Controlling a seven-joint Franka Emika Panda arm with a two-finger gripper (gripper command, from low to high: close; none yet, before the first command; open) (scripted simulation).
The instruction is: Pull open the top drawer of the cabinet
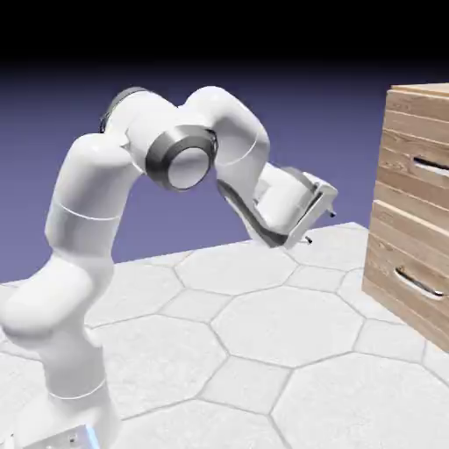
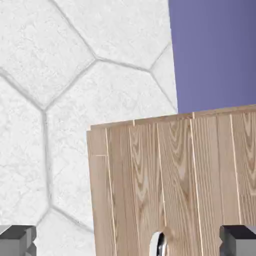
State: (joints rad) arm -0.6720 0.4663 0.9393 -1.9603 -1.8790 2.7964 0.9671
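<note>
from where i stand, the white arm (image 1: pixel 83 193) rises on the exterior view's left, bends over at the top and angles down toward the exterior view's right. its claw (image 1: pixel 322 226) hangs in the air, tilted, with its two dark fingertips (image 1: pixel 308 240) spread wide and pointing at the cabinet (image 1: pixel 412 202). there is nothing between them, and the claw is apart from the wood. the cabinet stands at the exterior view's right edge, partly cut off, a boxy thing of light-brown planks. its top drawer (image 1: pixel 400 131) sits in the upper part of the front, above the other drawer (image 1: pixel 386 254), and looks shut. a thin silver handle (image 1: pixel 432 165) runs across the top drawer, its far end cut off by the picture's edge, and the lower handle (image 1: pixel 419 282) shows on the drawer beneath. the cabinet rests on a pale worktop (image 1: pixel 289 324) with a pattern of large many-sided tiles, and a blue-violet backdrop (image 1: pixel 307 131) fades to black up high. in the hand view, the planks fill the lower right, with the worktop on the left and a patch of backdrop at the upper right. a silver handle end pokes in at the bottom, between the two grey fingertips but not gripped by them.
</note>
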